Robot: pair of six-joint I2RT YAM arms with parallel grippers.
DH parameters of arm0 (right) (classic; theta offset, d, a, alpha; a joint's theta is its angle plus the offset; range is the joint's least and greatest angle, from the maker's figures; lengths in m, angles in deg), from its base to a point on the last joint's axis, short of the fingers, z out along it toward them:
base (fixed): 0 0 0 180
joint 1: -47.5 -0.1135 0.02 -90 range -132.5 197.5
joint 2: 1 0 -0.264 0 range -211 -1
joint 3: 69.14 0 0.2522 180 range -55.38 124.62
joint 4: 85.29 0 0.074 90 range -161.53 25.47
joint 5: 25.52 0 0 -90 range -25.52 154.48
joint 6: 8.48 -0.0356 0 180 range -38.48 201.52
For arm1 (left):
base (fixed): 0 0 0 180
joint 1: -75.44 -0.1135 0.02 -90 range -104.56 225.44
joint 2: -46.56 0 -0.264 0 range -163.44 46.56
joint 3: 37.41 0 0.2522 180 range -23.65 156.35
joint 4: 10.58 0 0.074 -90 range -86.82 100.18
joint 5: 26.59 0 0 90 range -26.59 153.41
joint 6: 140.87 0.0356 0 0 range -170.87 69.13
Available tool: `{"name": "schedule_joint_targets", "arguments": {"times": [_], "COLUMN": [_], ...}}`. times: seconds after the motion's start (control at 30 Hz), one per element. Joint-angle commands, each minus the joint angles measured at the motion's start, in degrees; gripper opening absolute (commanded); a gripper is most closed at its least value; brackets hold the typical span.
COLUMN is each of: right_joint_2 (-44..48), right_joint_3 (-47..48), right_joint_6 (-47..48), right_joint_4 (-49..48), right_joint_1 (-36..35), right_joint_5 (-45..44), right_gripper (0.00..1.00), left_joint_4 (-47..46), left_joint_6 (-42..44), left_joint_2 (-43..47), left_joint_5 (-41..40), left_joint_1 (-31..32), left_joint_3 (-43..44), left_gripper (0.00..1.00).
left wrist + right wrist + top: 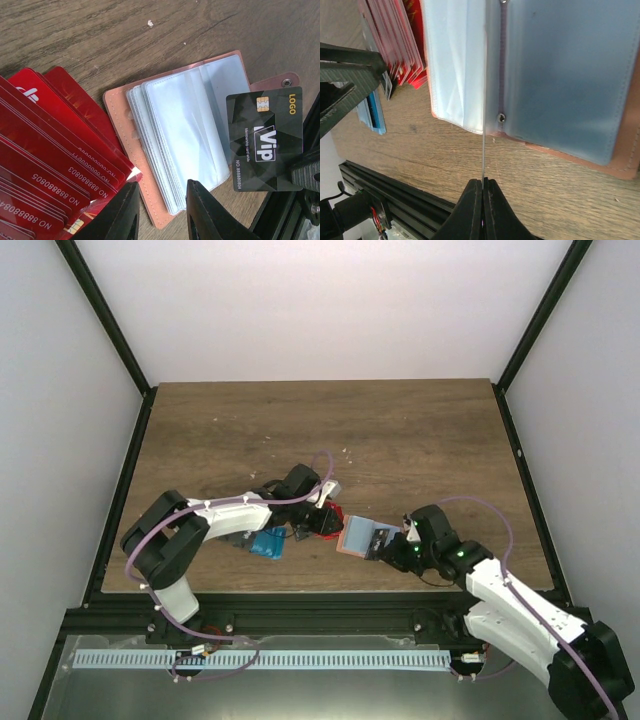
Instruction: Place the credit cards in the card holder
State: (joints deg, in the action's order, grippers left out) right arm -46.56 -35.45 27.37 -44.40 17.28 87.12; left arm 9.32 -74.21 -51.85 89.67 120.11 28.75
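The card holder is laid open on the wooden surface, its clear plastic sleeves turned up and fanned over the tan-pink cover. It is found just in front of the left tool, whose two dark fingers are seen apart at the bottom of the left wrist view. Nothing is caught between them, and the holder's near edge shows through the gap.

A black card, printed with a chip and "VIP", is held over the holder's right side, overlapping the outer sleeves and the snap tab. It is pinched at its lower edge by the right tool, whose fingers are pressed together on it. From the right wrist the card is seen only edge-on, as a thin line rising across the open sleeves.

A fan of red cards is spread just left of the holder, its edge touching or overlapping the holder's corner. A small stack of blue cards is laid beyond the red ones, beside the left arm.

Whether the black card's far edge has entered a sleeve cannot be told. The red fan is cut off at the frame edge. In the top view the holder is partly covered by both tools.
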Motion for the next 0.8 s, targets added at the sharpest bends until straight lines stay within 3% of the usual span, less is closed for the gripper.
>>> {"name": "schedule_joint_targets", "arguments": {"times": [0.0,0.77], "right_joint_2": [-0.9,-8.0], "right_joint_3": [0.7,-2.2], "right_joint_6": [2.1,6.4], "right_joint_4": [-3.7,-10.8], "right_joint_1": [0.9,5.5], "right_joint_5": [3.3,7.6], "right_gripper": [0.01,0.01], "left_joint_4": [-0.1,-0.1], "left_joint_6": [1.3,2.2], "left_joint_2": [-1.2,-4.1], "left_joint_5": [1.4,2.0], "left_joint_1": [0.2,0.2], "left_joint_3": [1.2,2.0], "left_gripper": [0.28,0.28]}}
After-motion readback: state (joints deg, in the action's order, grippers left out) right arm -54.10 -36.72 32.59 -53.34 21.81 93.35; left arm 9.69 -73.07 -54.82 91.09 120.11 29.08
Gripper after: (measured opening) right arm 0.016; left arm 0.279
